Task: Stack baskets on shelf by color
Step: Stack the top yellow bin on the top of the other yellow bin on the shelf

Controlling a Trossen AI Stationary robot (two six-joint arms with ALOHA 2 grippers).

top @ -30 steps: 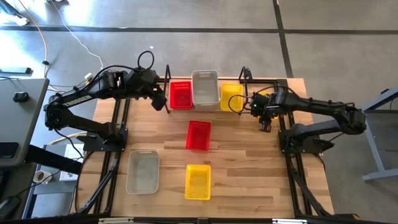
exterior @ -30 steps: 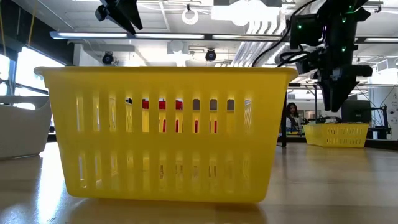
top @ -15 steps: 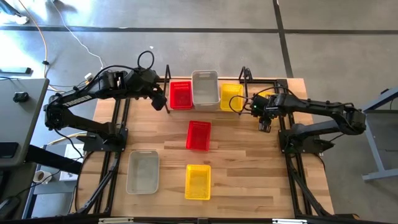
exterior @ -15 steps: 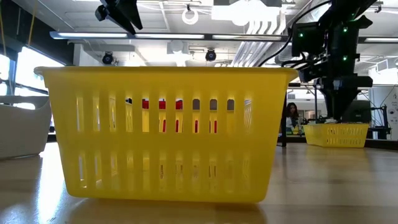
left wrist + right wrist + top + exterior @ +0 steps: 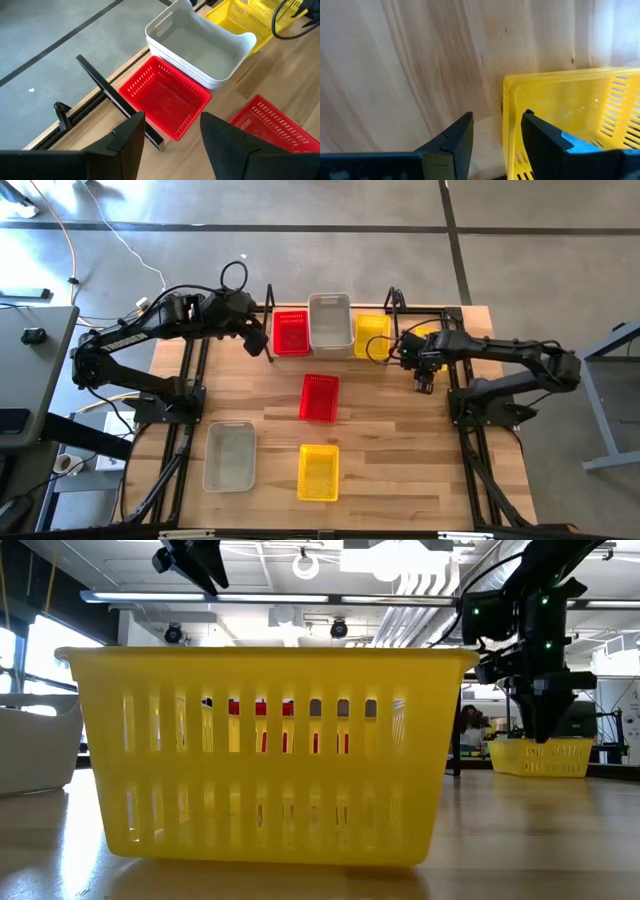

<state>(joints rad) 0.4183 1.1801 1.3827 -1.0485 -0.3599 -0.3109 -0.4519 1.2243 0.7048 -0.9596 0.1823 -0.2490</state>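
Observation:
On the shelf (image 5: 268, 310) at the table's far edge stand a red basket (image 5: 291, 333), a clear-grey basket (image 5: 330, 322) and a yellow basket (image 5: 372, 334). Another yellow basket (image 5: 570, 100) sits on the table right of the shelf, mostly hidden under my right arm in the high view. My right gripper (image 5: 497, 120) is open and points down. One finger stands over this basket's inside, the other outside its end wall (image 5: 507, 115). My left gripper (image 5: 172, 135) is open and hovers left of the shelf's red basket (image 5: 167, 100).
On the tabletop lie a red basket (image 5: 320, 397) at the centre, a yellow basket (image 5: 318, 472) near the near edge and a clear-grey basket (image 5: 230, 455) at the near left. Black shelf posts (image 5: 393, 302) rise beside the right arm. Bare wood shows at the near right.
My right gripper has come down toward the yellow basket right of the shelf and shifted slightly toward the table's left. Its fingertips are now level with the basket's rim. No basket has moved.

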